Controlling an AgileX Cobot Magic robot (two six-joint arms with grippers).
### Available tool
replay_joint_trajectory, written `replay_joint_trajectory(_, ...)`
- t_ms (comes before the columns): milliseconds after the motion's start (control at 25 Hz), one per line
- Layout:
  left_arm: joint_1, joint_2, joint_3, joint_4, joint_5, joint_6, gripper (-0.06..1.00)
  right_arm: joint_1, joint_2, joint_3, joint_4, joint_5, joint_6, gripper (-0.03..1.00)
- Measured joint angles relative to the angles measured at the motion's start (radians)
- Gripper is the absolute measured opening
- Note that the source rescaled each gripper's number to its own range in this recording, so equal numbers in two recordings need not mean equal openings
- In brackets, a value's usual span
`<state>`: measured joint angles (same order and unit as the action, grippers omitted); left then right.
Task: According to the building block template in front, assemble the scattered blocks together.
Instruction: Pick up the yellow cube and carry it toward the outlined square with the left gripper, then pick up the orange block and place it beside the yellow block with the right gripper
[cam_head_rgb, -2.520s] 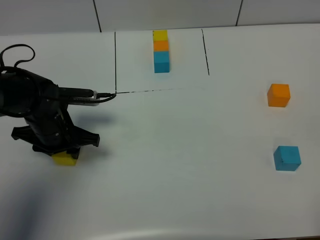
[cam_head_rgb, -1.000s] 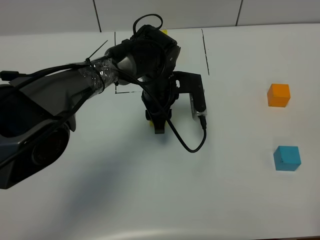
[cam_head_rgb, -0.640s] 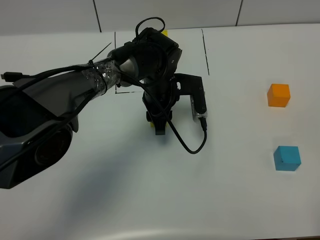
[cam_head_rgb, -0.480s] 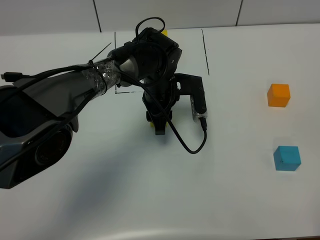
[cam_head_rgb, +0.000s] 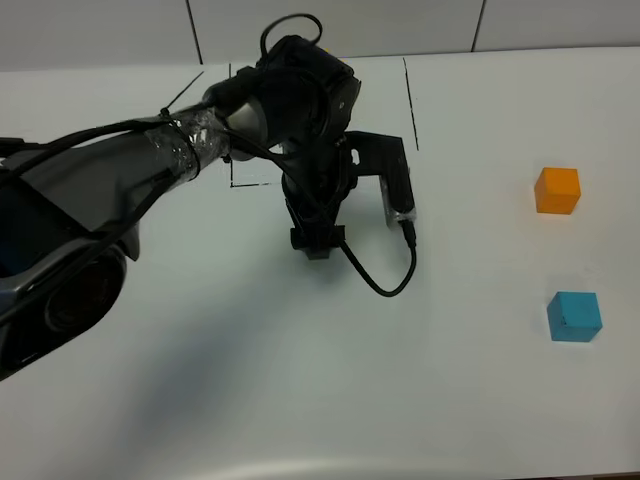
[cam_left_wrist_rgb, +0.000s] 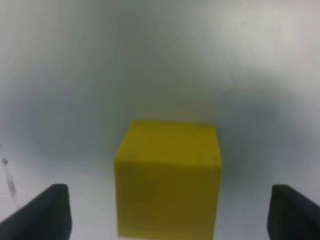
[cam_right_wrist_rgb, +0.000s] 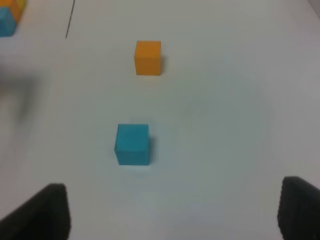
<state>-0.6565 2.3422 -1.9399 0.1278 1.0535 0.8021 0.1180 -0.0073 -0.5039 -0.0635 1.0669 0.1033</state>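
In the left wrist view the yellow cube (cam_left_wrist_rgb: 167, 177) rests on the white table between my left gripper's (cam_left_wrist_rgb: 170, 212) fingertips, with a gap on each side; that gripper is open. In the high view the left gripper (cam_head_rgb: 317, 243) hangs over the table's middle and hides the yellow cube. The orange cube (cam_head_rgb: 557, 190) and the teal-blue cube (cam_head_rgb: 574, 317) lie apart at the right. My right gripper (cam_right_wrist_rgb: 170, 215) is open and empty, short of the blue cube (cam_right_wrist_rgb: 132, 144) and the orange cube (cam_right_wrist_rgb: 148, 58). Of the template (cam_right_wrist_rgb: 7, 15) only a corner shows; the left arm covers it in the high view.
Thin black lines (cam_head_rgb: 411, 105) are drawn on the white table at the back. The left arm (cam_head_rgb: 150, 160) stretches from the left edge to the middle, and its cable (cam_head_rgb: 385, 285) loops down beside the gripper.
My left gripper has opened and let go of the yellow cube, which now stands on the table. The arm has risen slightly. The right arm and the other cubes have not moved.
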Motion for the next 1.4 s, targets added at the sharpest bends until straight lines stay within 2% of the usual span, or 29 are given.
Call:
replay_joint_trajectory(80, -0.001, -0.033, 0.0, -0.006, 0.017, -0.012, 0.88, 0.0, 0.0, 0.0, 0.0, 0.0, 0.0, 0.7)
replay_joint_trajectory(240, -0.001, -0.091, 0.0, -0.009, 0.031, -0.097, 0.91, 0.0, 0.0, 0.0, 0.0, 0.0, 0.0, 0.7)
replay_joint_trajectory(360, -0.001, -0.131, 0.0, 0.015, 0.013, -0.262, 0.91, 0.0, 0.0, 0.0, 0.0, 0.0, 0.0, 0.7)
replay_joint_trajectory(480, 0.013, -0.166, 0.0, 0.081, -0.001, -0.454, 0.91, 0.0, 0.0, 0.0, 0.0, 0.0, 0.0, 0.7)
replay_joint_trajectory(600, 0.06, -0.187, 0.001, 0.107, 0.036, -0.559, 0.91, 0.0, 0.0, 0.0, 0.0, 0.0, 0.0, 0.7)
replay_joint_trajectory(800, 0.211, -0.255, 0.092, 0.047, 0.064, -0.594, 0.91, 0.0, 0.0, 0.0, 0.0, 0.0, 0.0, 0.7)
replay_joint_trajectory(920, 0.311, -0.336, 0.196, -0.002, 0.016, -0.598, 0.91, 0.0, 0.0, 0.0, 0.0, 0.0, 0.0, 0.7)
replay_joint_trajectory(1120, 0.471, -0.512, 0.391, -0.017, -0.094, -0.641, 0.91, 0.0, 0.0, 0.0, 0.0, 0.0, 0.0, 0.7)
replay_joint_trajectory(1280, 0.556, -0.677, 0.514, -0.017, -0.153, -0.698, 0.91, 0.0, 0.0, 0.0, 0.0, 0.0, 0.0, 0.7)
replay_joint_trajectory(1400, 0.574, -0.803, 0.612, -0.017, -0.183, -0.734, 0.91, 0.0, 0.0, 0.0, 0.0, 0.0, 0.0, 0.7)
